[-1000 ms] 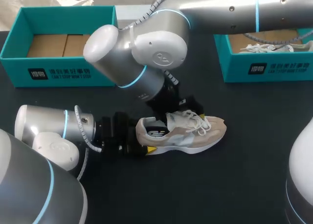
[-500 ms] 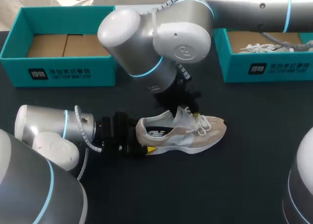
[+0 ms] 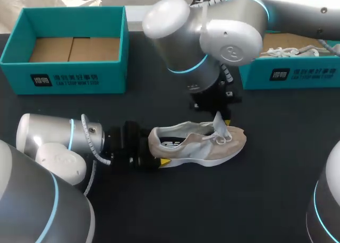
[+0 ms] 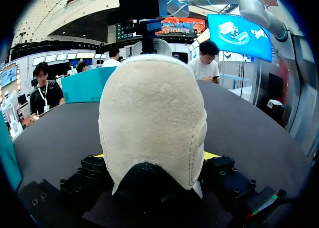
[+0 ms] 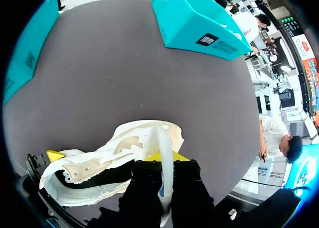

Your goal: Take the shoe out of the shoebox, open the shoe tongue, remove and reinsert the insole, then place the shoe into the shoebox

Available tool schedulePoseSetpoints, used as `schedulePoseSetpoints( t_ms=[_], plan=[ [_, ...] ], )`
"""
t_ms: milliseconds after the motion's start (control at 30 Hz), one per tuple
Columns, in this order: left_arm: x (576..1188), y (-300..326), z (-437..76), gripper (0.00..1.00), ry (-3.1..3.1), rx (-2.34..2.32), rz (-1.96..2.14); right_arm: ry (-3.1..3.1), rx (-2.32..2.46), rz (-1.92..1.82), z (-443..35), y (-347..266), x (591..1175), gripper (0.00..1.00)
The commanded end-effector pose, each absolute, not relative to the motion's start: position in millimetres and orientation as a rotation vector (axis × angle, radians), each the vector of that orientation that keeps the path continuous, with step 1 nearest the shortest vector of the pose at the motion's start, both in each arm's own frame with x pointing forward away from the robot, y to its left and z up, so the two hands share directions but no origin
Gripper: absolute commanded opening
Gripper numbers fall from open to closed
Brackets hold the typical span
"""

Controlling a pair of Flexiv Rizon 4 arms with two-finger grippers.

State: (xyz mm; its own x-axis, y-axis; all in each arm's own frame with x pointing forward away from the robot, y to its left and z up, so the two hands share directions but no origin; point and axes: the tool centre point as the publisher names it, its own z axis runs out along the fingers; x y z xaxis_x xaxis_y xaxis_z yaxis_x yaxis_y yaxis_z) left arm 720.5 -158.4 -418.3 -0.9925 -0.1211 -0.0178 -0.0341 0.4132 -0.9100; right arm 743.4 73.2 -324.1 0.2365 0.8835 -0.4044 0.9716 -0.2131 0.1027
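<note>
A beige and white shoe (image 3: pixel 212 145) lies on its sole on the black table, toe to the right. My left gripper (image 3: pixel 154 154) has a finger on each side of the heel (image 4: pixel 152 118), gripping it low at the sole. My right gripper (image 3: pixel 223 117) hangs over the laces, shut on the white tongue (image 3: pixel 218 122), which stands lifted out of the shoe. In the right wrist view the tongue (image 5: pixel 165 148) runs up between the two black fingers of my right gripper (image 5: pixel 163 171), with the shoe's opening (image 5: pixel 94 171) beside it.
A teal shoebox (image 3: pixel 64 78) with a cardboard floor stands at the back left. A second teal box (image 3: pixel 289 74) at the back right holds another white shoe (image 3: pixel 289 52). My right arm's big elbow (image 3: pixel 202 36) hangs over the table's middle.
My right arm has swung to the right, from over the shoe's opening to over the laces. Its gripper has gone from open to shut on the tongue and drawn it up. The left arm kept still.
</note>
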Motion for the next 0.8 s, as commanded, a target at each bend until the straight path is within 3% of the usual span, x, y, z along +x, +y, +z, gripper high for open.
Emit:
schedulePoseSetpoints(
  t_ms=[33,133,167,233,267,333,800],
  plan=[
    [720,-157,-421,0.0,2.577,-0.141,-1.646,1.394,2.412,-0.239,-333,54,744,0.0],
    [720,-157,-421,0.0,2.577,-0.141,-1.646,1.413,2.425,-0.227,-342,52,744,0.02],
    [720,-157,-421,0.0,2.577,-0.141,-1.646,1.431,2.426,-0.228,-347,51,745,0.21],
    [720,-157,-421,0.0,2.577,-0.141,-1.646,1.442,2.423,-0.246,-357,51,745,0.47],
    [720,-157,-421,0.0,2.577,-0.141,-1.646,1.435,2.437,-0.252,-360,51,745,0.76],
    [720,-157,-421,0.0,2.577,-0.141,-1.646,1.412,2.448,-0.278,-368,49,743,1.0],
    [720,-157,-421,0.0,2.577,-0.141,-1.646,1.24,2.469,-0.382,-360,29,718,1.0]
  ],
)
